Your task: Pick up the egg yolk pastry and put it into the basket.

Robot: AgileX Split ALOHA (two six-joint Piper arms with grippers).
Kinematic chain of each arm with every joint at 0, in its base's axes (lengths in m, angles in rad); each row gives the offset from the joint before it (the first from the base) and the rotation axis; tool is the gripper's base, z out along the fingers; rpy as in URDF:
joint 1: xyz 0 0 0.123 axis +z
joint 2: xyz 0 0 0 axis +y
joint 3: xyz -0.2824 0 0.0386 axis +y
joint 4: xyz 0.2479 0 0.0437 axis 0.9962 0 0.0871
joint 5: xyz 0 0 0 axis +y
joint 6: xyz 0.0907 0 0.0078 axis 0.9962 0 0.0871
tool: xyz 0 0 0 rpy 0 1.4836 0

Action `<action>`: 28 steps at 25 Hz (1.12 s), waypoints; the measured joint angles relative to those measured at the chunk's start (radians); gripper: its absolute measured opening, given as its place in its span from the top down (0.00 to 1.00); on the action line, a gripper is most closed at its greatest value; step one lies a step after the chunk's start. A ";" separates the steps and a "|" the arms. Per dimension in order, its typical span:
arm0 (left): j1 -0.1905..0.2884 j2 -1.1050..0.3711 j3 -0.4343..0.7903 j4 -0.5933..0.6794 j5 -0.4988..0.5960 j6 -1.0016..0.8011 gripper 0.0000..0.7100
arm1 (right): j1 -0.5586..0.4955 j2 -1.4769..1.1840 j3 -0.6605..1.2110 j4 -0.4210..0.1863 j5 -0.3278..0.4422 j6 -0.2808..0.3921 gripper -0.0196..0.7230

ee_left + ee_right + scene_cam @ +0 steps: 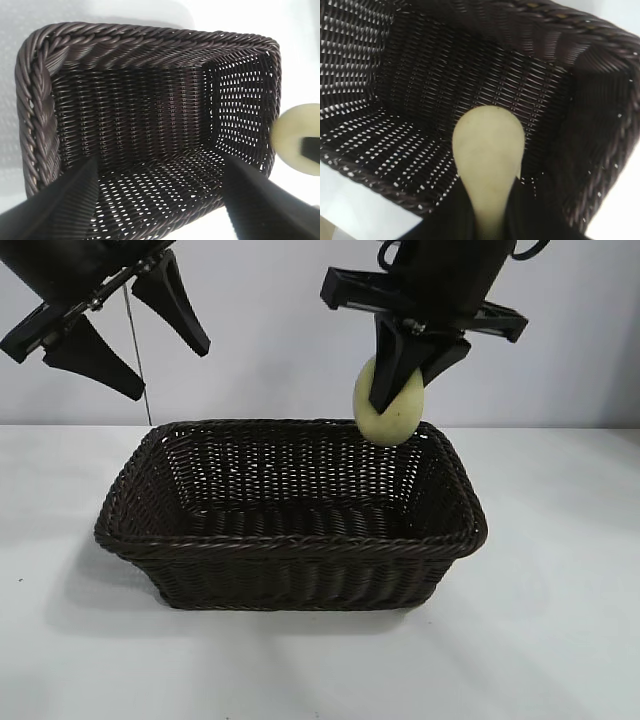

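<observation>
Pale yellow rounded egg yolk pastry pinched between fingers of my right claw, hanging in air above far right corner of large dark brown woven wicker basket, clear of braided rim. Basket sits on white table. My left claw spread wide, holding nothing, raised above basket's left end.

Both arms are matte black; the left gripper and right gripper have tapered wedge-shaped fingers.
</observation>
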 joint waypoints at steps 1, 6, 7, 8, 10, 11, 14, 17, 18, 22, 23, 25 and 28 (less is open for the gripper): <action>0.000 0.000 0.000 0.000 0.000 0.000 0.28 | 0.001 0.015 0.000 0.002 -0.010 0.000 0.89; 0.000 0.000 0.000 0.000 0.001 0.000 0.28 | 0.023 0.057 0.000 0.004 -0.026 -0.001 0.81; 0.000 0.000 0.000 0.000 0.001 0.000 0.28 | 0.026 0.057 0.001 0.008 -0.027 -0.001 0.76; 0.000 0.000 0.000 0.000 0.001 0.000 0.28 | 0.026 0.057 0.001 0.013 -0.027 -0.001 0.70; 0.000 0.000 0.000 0.000 0.001 0.000 0.28 | 0.026 0.057 0.001 0.015 -0.032 -0.001 0.52; 0.000 0.000 0.000 0.000 0.001 0.000 0.28 | 0.026 0.057 0.001 0.015 -0.037 -0.001 0.45; 0.000 0.000 0.000 0.000 0.001 0.000 0.28 | 0.026 0.057 0.001 0.014 -0.036 -0.001 0.27; 0.000 0.000 0.000 0.000 0.001 0.000 0.28 | 0.026 0.057 0.001 0.014 -0.015 -0.001 0.23; 0.000 0.000 0.000 0.000 0.001 0.000 0.28 | 0.026 0.057 0.001 0.014 -0.009 -0.001 0.23; 0.000 0.000 0.000 0.000 0.001 0.000 0.28 | 0.019 0.043 0.001 0.014 0.025 -0.014 0.22; 0.000 0.000 0.000 0.000 0.001 0.000 0.28 | 0.009 0.033 0.001 0.015 0.036 -0.019 0.22; 0.000 0.000 0.000 0.000 0.001 0.000 0.28 | -0.021 0.008 0.001 0.023 0.047 -0.024 0.22; 0.000 0.000 0.000 0.000 0.001 0.000 0.28 | -0.087 -0.040 0.001 0.055 0.071 -0.036 0.22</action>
